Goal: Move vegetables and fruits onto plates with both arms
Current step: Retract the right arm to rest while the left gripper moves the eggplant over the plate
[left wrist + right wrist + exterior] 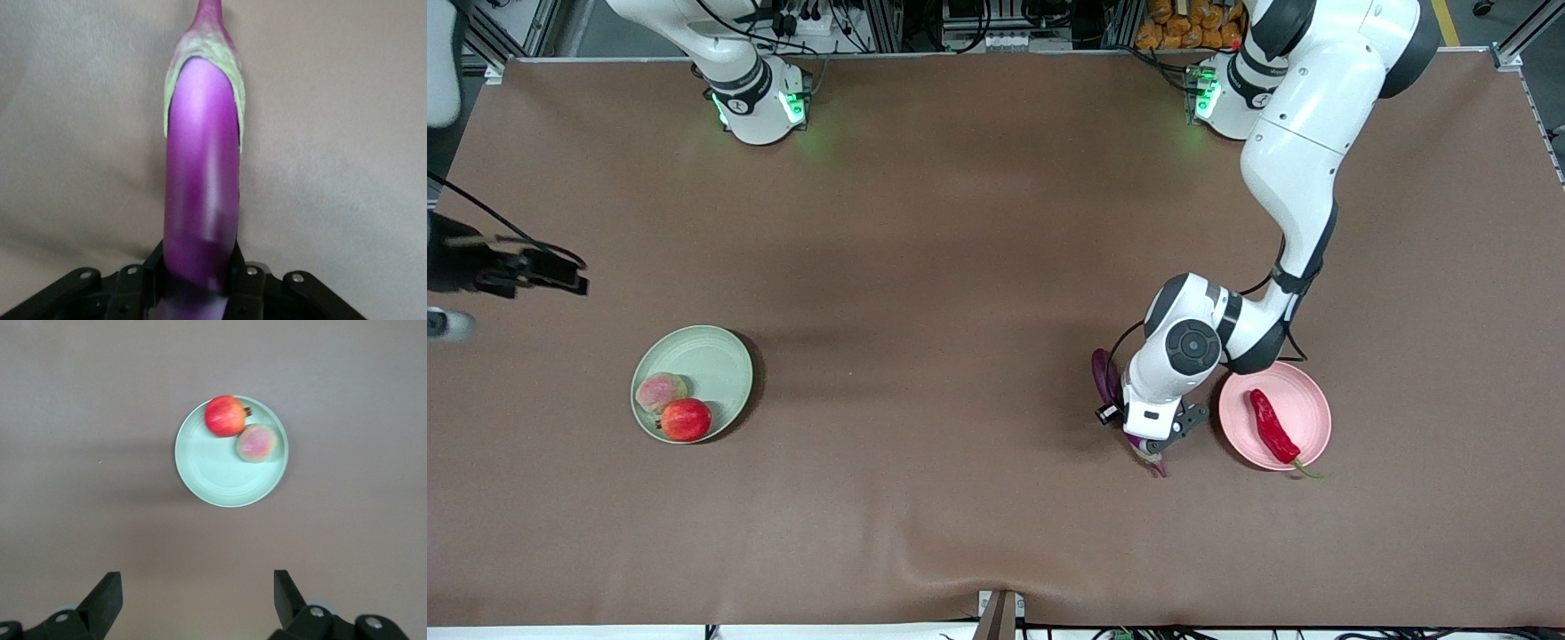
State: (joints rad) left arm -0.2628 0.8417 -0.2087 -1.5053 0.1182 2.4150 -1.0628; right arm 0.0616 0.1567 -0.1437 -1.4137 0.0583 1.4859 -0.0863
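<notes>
The left gripper (1161, 433) is clamping the glossy purple eggplant (202, 193), green-capped, just beside the pink plate (1307, 427) holding the red chili (1272, 427). The right gripper (197, 600) is hanging wide open above bare table, well clear of the green plate (220, 480) carrying the pomegranate (225, 416) and peach (257, 443).

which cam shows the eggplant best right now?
Left wrist view: the eggplant fills the frame, green calyx and stem visible, held between the left gripper fingers. Front view shows only its ends poking out from under the left arm's wrist, beside the pink plate. Right wrist view shows none of it.
</notes>
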